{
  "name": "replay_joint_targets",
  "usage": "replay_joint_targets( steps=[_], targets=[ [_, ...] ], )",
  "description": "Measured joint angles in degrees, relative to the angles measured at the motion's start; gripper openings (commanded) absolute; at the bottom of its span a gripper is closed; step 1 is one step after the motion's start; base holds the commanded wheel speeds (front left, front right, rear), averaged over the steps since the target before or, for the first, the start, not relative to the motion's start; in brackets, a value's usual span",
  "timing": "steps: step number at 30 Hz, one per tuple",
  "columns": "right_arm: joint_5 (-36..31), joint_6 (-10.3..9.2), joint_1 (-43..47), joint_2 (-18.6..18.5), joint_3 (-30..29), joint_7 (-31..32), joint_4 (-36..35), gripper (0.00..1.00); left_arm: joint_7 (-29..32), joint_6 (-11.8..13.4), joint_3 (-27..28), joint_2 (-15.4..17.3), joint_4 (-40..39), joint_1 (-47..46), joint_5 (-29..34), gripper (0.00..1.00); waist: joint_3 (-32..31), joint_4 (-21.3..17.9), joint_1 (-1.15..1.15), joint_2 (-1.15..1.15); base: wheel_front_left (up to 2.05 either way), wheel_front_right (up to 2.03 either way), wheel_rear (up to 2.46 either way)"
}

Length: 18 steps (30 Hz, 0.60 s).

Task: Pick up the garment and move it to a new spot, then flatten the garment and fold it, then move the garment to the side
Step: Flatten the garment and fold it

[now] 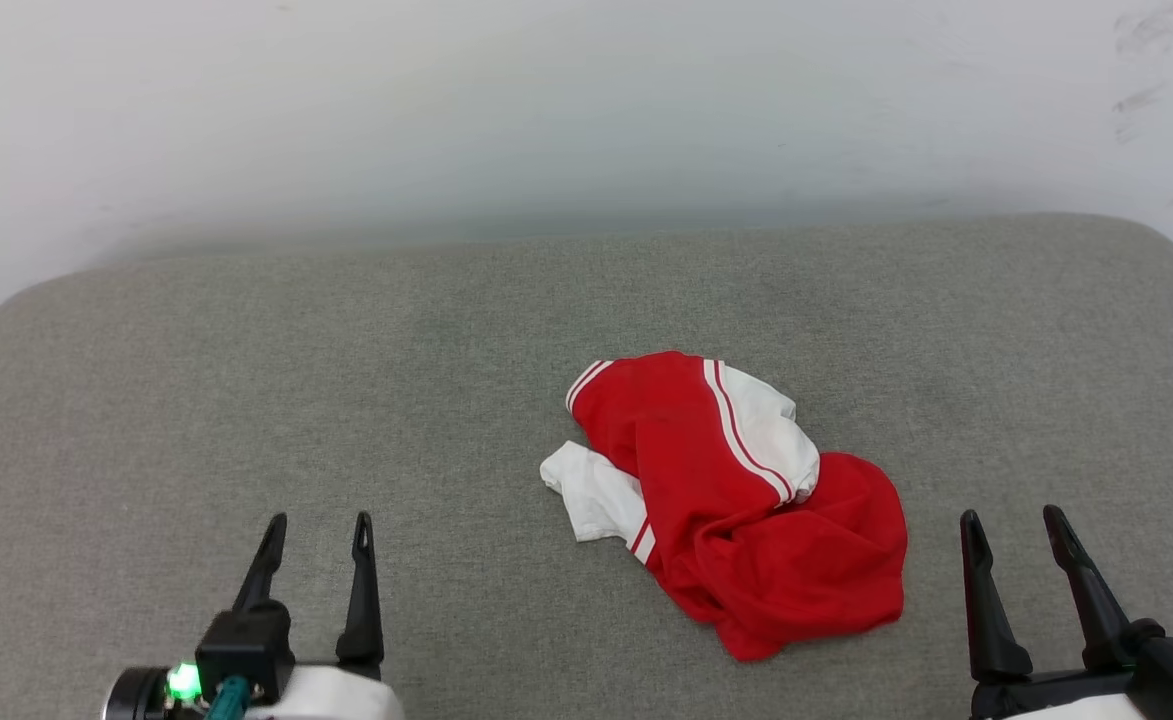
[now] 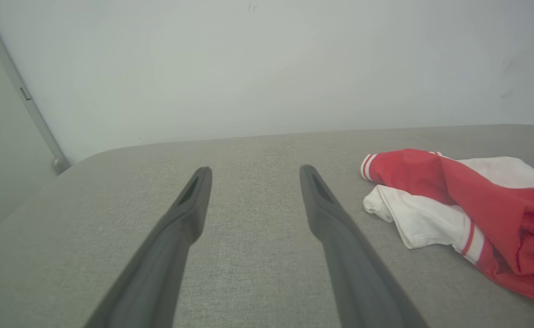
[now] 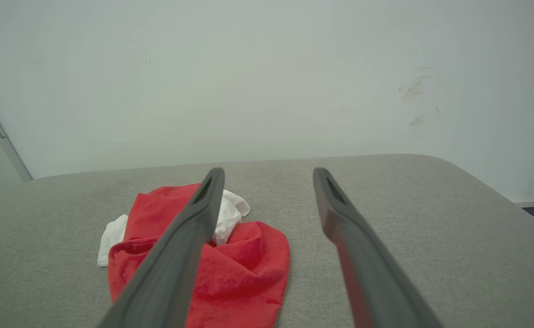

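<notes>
The garment [image 1: 736, 500] lies crumpled in a heap on the grey cushioned surface [image 1: 346, 350], right of centre; it is red with white sleeves and red-and-white striped trim. Any lettering is hidden in the folds. My left gripper [image 1: 320, 520] stands open at the lower left, well to the left of the garment, nothing between its fingers. My right gripper [image 1: 1014, 516] is open at the lower right, just right of the heap and apart from it. From the left wrist the garment [image 2: 471, 214] sits to the right of the gripper [image 2: 255, 169]. From the right wrist the garment [image 3: 244, 269] lies partly behind the left finger of the gripper [image 3: 269, 171].
A pale wall [image 1: 586, 100] rises right behind the cushioned surface. The surface's rounded edges [image 1: 6, 300] fall away at the far left and far right. Bare grey fabric spreads to the left of the garment and behind it.
</notes>
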Motion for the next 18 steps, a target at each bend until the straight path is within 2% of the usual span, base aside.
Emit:
replay_joint_targets(
  steps=[4,8,12,18],
  targets=[
    [-0.3,0.00,-0.5,0.0,0.2,0.0,-0.1,1.00,0.0,-2.5,1.1,0.9,0.1,-6.3,-0.3,1.00,0.5,-0.1,0.00,0.00,0.00,0.00,0.00],
    [-0.5,0.00,-0.8,0.0,0.2,0.0,-0.4,1.00,0.0,-5.8,1.0,3.4,0.5,-13.7,0.1,1.00,1.3,-0.3,0.00,0.00,0.00,0.00,0.00],
    [-0.9,0.00,-2.0,0.0,0.3,0.0,-0.8,1.00,0.1,-8.5,-0.2,6.0,4.4,-21.5,0.1,1.00,2.6,-0.6,0.00,0.00,0.00,0.00,0.00],
    [-1.2,0.00,-3.2,0.0,0.6,0.0,-1.2,1.00,6.8,-10.6,-5.2,9.0,9.3,-34.0,-0.5,1.00,5.0,-1.4,0.00,0.00,0.00,0.00,0.00]
  ],
)
